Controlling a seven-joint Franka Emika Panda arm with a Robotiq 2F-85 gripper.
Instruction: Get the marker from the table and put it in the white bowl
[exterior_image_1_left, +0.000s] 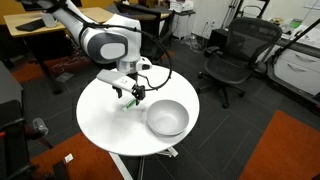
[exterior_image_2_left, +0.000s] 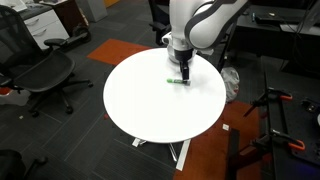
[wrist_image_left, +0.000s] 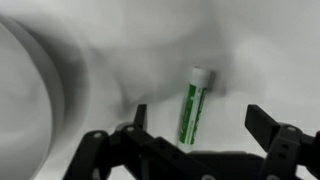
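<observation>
The green marker with a white end lies flat on the round white table (exterior_image_1_left: 105, 125). It shows in both exterior views (exterior_image_1_left: 128, 103) (exterior_image_2_left: 177, 81) and in the wrist view (wrist_image_left: 192, 105). My gripper (exterior_image_1_left: 133, 94) (exterior_image_2_left: 183, 70) hangs just above it, open and empty. In the wrist view the two fingers (wrist_image_left: 200, 125) stand either side of the marker and do not touch it. The white bowl (exterior_image_1_left: 167, 118) stands upright on the table beside the gripper and is a blurred rim at the left of the wrist view (wrist_image_left: 40, 90). I can make it out on the table (exterior_image_2_left: 150, 110) in the first exterior view.
Black office chairs (exterior_image_1_left: 232, 60) (exterior_image_2_left: 40, 75) stand around the table. A wooden desk (exterior_image_1_left: 35, 35) is behind the arm. A tripod (exterior_image_2_left: 275, 120) stands on the floor near the table's edge.
</observation>
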